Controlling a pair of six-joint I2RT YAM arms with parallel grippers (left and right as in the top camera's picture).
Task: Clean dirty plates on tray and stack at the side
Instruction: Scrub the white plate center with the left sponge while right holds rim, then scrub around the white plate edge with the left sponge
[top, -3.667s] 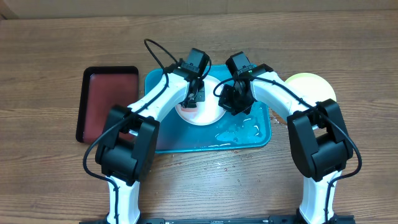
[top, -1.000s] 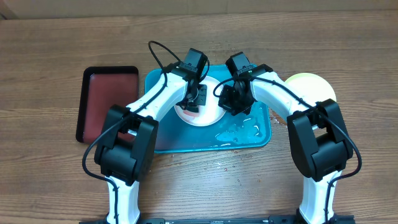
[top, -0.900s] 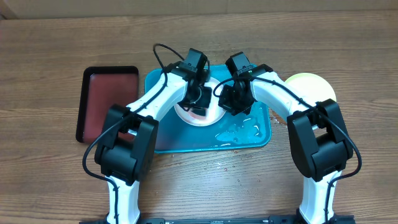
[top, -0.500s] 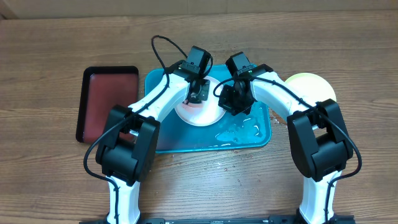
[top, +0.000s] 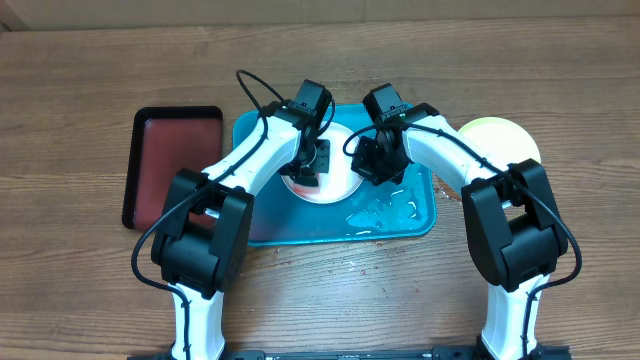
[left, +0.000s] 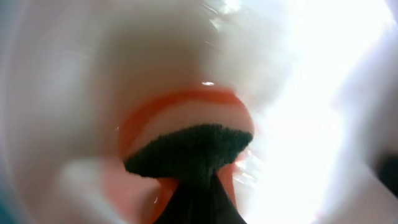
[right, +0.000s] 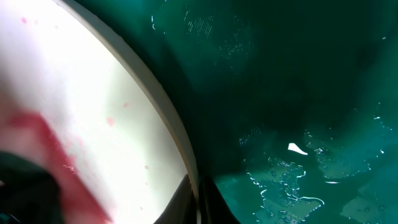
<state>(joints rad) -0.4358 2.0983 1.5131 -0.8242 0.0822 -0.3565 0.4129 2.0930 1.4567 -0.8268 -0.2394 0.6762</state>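
Observation:
A white plate (top: 330, 178) with a red-orange smear lies in the turquoise tray (top: 400, 215). My left gripper (top: 308, 165) is shut on a dark sponge (left: 186, 152) and presses it on the smear (left: 180, 106) in the plate (left: 74, 93). My right gripper (top: 378, 165) is shut on the white plate's right rim (right: 180, 143), one finger on each side of it. The plate (right: 93, 112) shows red streaks in the right wrist view, and the wet tray floor (right: 298, 124) lies beside it. A yellow-green plate (top: 500, 140) lies on the table right of the tray. The light blue plate is out of view.
A black tray with a dark red inside (top: 170, 160) lies left of the turquoise tray. Water puddles (top: 385, 210) lie on the tray floor at its front right. Wooden table (top: 90, 290) lies all round.
My left gripper has rubbed the sponge back and forth over the white plate, now slightly left and nearer. The right gripper has held the rim still.

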